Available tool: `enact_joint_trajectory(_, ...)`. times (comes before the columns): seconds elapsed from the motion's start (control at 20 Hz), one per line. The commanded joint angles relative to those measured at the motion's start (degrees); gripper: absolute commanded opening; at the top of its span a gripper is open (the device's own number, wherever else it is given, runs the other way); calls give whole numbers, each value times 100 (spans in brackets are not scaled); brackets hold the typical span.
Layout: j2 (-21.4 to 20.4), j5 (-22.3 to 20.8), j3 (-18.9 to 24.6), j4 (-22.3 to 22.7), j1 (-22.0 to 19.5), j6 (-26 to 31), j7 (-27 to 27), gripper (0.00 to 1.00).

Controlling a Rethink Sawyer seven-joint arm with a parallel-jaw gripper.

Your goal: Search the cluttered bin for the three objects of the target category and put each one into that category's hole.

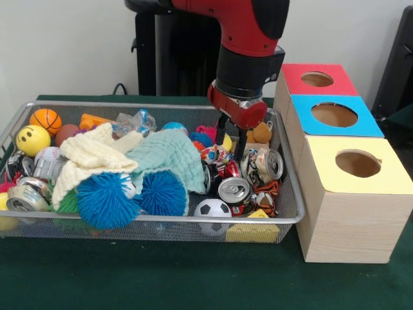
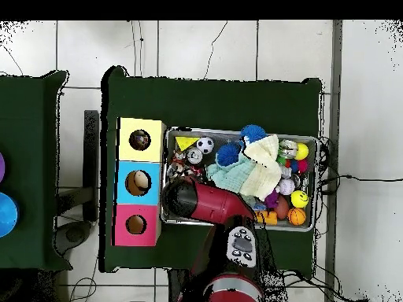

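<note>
Search step in hand: gripper (image 1: pixel 232 139), fingers spread and empty, hangs over crushed cans (image 1: pixel 234 189) at centre-right of the wire bin (image 1: pixel 155 219); next move requires descent and closure.

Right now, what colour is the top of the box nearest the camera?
Yellow: the wooden box's top with the round hole is pale yellow, clearest in the front view.
</note>
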Motion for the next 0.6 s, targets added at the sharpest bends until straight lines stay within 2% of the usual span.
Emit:
enact_joint_trajectory(0.05,336,229,422,92,-229,-397,804,100)
enact_joint_trajectory(0.3,98,33,514,170,-592,-159,401,100)
enact_joint_trajectory(0.6,50,33,529,183,-551,-136,455,100)
